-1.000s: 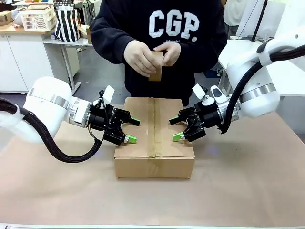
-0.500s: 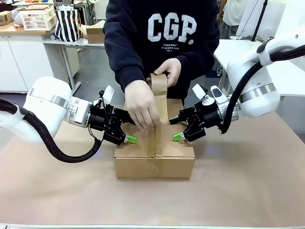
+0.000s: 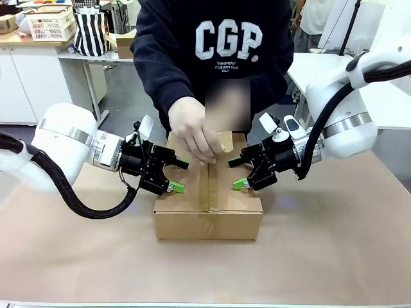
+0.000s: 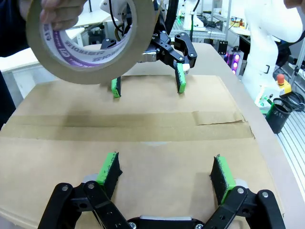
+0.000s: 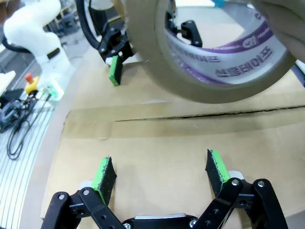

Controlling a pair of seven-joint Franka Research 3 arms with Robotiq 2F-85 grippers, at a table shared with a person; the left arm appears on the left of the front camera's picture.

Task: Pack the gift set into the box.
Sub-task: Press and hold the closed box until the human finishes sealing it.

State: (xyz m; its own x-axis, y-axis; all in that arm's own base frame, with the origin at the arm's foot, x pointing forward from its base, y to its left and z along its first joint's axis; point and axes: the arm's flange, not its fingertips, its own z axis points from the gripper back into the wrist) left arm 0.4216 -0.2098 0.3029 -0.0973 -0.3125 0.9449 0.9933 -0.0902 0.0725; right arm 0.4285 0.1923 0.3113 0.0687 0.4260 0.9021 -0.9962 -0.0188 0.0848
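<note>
Since 0.5 s ago the person's hand (image 3: 196, 131) stayed over the box; you are sealing the box (image 3: 208, 212) with tape roll (image 4: 90, 40). Both robot hands, left hand (image 3: 178, 174) and right hand (image 3: 236, 173), spread apart, should press flaps next.

Brown cardboard box (image 3: 209, 205), flaps closed, taped seam, lying mid-table

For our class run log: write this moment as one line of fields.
box: closed, seam part-taped | person's hand: holding tape roll above box | left gripper: open on flap | right gripper: open on flap
</note>
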